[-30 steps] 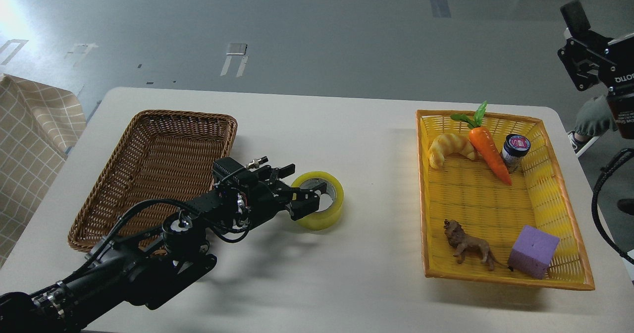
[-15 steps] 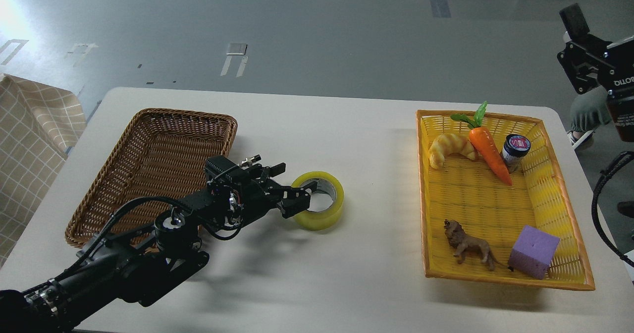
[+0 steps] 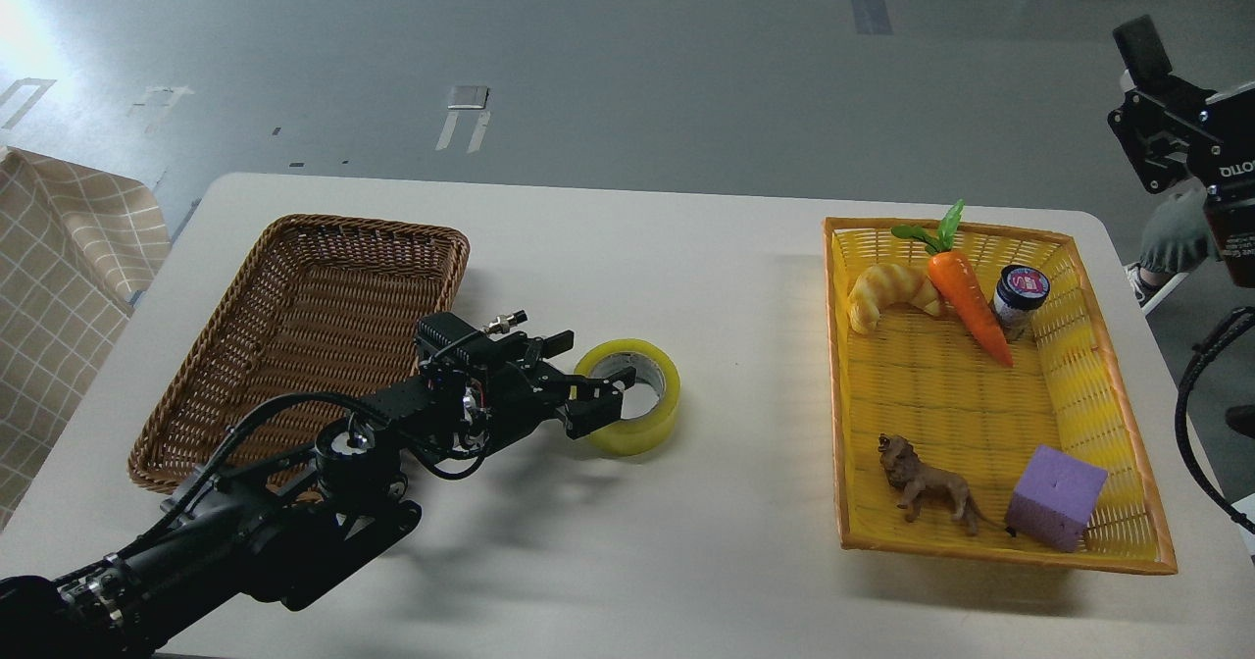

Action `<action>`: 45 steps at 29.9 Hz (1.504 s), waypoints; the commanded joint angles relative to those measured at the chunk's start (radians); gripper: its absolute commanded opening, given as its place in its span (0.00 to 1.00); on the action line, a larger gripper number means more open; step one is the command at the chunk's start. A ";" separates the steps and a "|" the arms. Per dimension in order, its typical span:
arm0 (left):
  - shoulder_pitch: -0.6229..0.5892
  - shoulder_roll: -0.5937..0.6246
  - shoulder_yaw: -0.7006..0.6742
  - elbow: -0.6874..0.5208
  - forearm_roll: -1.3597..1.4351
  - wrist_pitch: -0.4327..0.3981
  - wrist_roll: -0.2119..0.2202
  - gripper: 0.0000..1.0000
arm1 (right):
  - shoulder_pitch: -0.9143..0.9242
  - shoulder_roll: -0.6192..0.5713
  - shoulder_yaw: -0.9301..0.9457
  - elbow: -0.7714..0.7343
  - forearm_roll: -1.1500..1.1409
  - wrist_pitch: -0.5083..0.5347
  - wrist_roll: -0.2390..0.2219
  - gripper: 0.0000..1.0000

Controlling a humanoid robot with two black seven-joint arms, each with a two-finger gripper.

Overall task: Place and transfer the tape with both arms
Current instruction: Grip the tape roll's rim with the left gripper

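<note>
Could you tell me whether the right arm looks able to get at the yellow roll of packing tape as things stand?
Probably not directly: the right gripper is raised off the table's right side, and the yellow roll of packing tape sits beyond the yellow plastic basket, with the left gripper already at it.

Two woven baskets on one white table (image 3: 686, 561): one brown wicker basket (image 3: 294, 247), one yellow plastic basket (image 3: 1128, 463).

One roll of translucent yellow tape (image 3: 647, 414).

In the yellow basket, one each: golden croissant (image 3: 890, 294), orange carrot with green leaves (image 3: 966, 291), small dark-lidded jar (image 3: 1020, 298), brown lion figurine (image 3: 927, 487), purple foam cube (image 3: 1057, 497).

Two black robot arms.
</note>
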 commanded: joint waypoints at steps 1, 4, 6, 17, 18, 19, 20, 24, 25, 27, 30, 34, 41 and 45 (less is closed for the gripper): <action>-0.010 0.000 0.001 -0.001 0.000 -0.024 0.006 0.98 | -0.003 0.000 0.002 -0.001 0.000 0.000 0.000 1.00; -0.020 0.000 0.003 -0.001 0.000 -0.040 0.006 0.97 | -0.008 0.001 0.002 0.001 0.000 0.000 0.000 1.00; -0.028 -0.002 0.004 -0.001 0.000 -0.049 0.006 0.97 | -0.009 0.000 0.002 0.001 0.000 0.000 0.000 1.00; -0.039 0.001 0.043 0.007 0.000 -0.063 0.008 0.82 | -0.031 -0.002 0.002 0.001 -0.002 0.000 0.000 1.00; -0.040 0.001 0.044 0.007 0.000 -0.063 0.008 0.79 | -0.032 -0.002 0.004 0.001 -0.002 0.000 0.000 1.00; -0.046 0.001 0.049 0.009 0.000 -0.067 0.009 0.76 | -0.035 -0.005 0.002 0.001 -0.002 0.000 -0.002 1.00; -0.049 0.001 0.050 0.009 0.000 -0.072 0.011 0.75 | -0.038 -0.005 0.004 0.001 -0.002 0.000 -0.002 1.00; -0.053 0.001 0.058 0.009 0.000 -0.087 0.014 0.57 | -0.049 -0.006 0.004 0.001 -0.002 0.000 0.000 1.00; -0.053 0.001 0.060 0.009 0.000 -0.089 0.014 0.54 | -0.051 -0.006 0.004 0.001 -0.002 0.000 0.000 1.00; -0.053 0.001 0.063 0.009 0.000 -0.093 0.015 0.49 | -0.052 -0.006 0.005 0.002 -0.002 0.000 -0.002 1.00; -0.054 0.001 0.063 0.009 0.000 -0.107 0.061 0.33 | -0.054 -0.005 0.007 0.002 -0.002 0.000 0.000 1.00; -0.057 0.000 0.061 0.007 0.000 -0.147 0.130 0.21 | -0.055 -0.005 0.010 0.002 -0.002 0.000 0.000 1.00; -0.085 0.000 0.060 -0.001 0.000 -0.170 0.146 0.09 | -0.064 -0.002 0.010 0.002 -0.002 0.000 0.000 1.00; -0.109 -0.002 0.060 -0.010 -0.026 -0.170 0.146 0.09 | -0.066 0.000 0.011 0.001 -0.002 0.000 0.000 1.00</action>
